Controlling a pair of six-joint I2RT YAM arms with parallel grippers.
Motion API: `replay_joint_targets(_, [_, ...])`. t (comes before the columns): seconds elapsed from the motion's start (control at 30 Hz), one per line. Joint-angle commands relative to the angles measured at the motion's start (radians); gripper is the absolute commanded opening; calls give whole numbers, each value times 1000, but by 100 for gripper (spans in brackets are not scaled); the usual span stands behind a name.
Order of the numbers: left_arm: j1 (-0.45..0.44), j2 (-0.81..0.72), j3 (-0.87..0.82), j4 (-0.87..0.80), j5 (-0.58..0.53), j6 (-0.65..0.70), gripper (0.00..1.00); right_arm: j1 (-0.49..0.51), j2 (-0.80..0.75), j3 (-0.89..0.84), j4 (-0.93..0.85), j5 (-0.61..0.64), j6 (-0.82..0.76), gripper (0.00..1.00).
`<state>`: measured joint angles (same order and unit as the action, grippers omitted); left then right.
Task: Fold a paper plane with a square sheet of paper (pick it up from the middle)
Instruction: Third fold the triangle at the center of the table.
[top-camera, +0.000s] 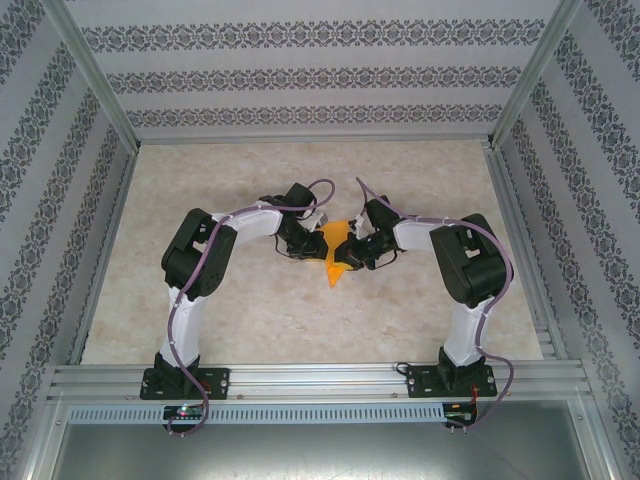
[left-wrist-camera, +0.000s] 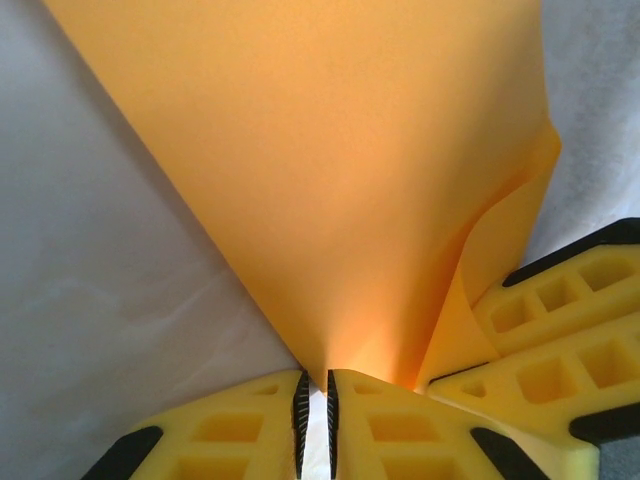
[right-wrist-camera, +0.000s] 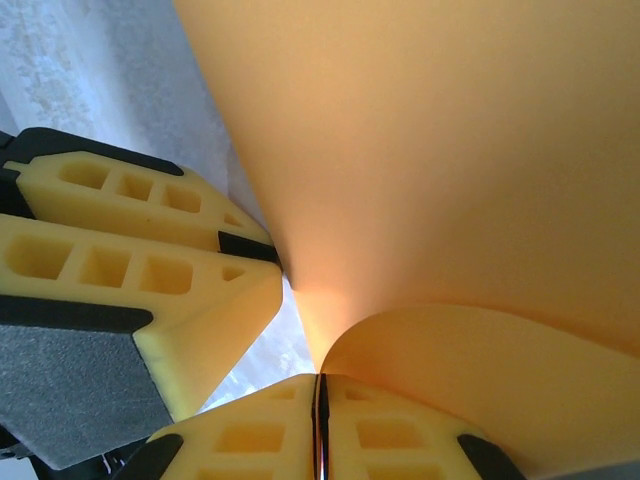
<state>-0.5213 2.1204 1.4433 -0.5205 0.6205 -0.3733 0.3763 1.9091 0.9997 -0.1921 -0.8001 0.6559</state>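
Note:
The orange-yellow square sheet of paper (top-camera: 335, 257) is folded and held above the table between both grippers, one pointed end hanging toward the near side. My left gripper (top-camera: 313, 240) is shut on a tapered edge of the paper (left-wrist-camera: 340, 180), which runs into the narrow slit between its black pads at the gripper's tips (left-wrist-camera: 315, 395). My right gripper (top-camera: 354, 250) is shut tight on a curled fold of the paper (right-wrist-camera: 430, 150) at its tips (right-wrist-camera: 320, 395). The two grippers stand close together: the right gripper's yellow fingers (left-wrist-camera: 560, 340) appear in the left wrist view, the left gripper's fingers (right-wrist-camera: 150, 270) in the right wrist view.
The beige marbled table (top-camera: 250, 310) lies under the paper. Patterned walls (top-camera: 320, 80) and aluminium posts enclose it at the back and sides. An aluminium rail (top-camera: 320, 378) carrying both arm bases runs along the near edge.

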Motion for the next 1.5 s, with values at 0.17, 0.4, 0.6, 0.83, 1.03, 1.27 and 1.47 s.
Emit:
replay_joint_targets(0.17, [-5,54,-11,14,-6,17,18,8,31,27,8,19,7,11])
replay_joint_targets(0.4, [-5,55,-15,15,-7,18,18,6,39,31,20,19,14,11])
replay_joint_targets(0.6, [-5,59,-18,14,-7,16,18,7,42,39,31,14,22,11])
replay_joint_targets(0.83, [-6,55,-22,14,-7,16,18,7,61,42,36,14,25,11])
replay_joint_targets(1.03, [-6,54,-24,13,-7,17,18,5,72,40,47,15,28,12])
replay_joint_targets(1.27, [-5,25,-12,8,-9,12,18,4,91,53,-14,51,-5,12])
replay_joint_targets(1.47, [14,-9,49,-13,-44,7,18,5,87,47,-76,92,-45,12])
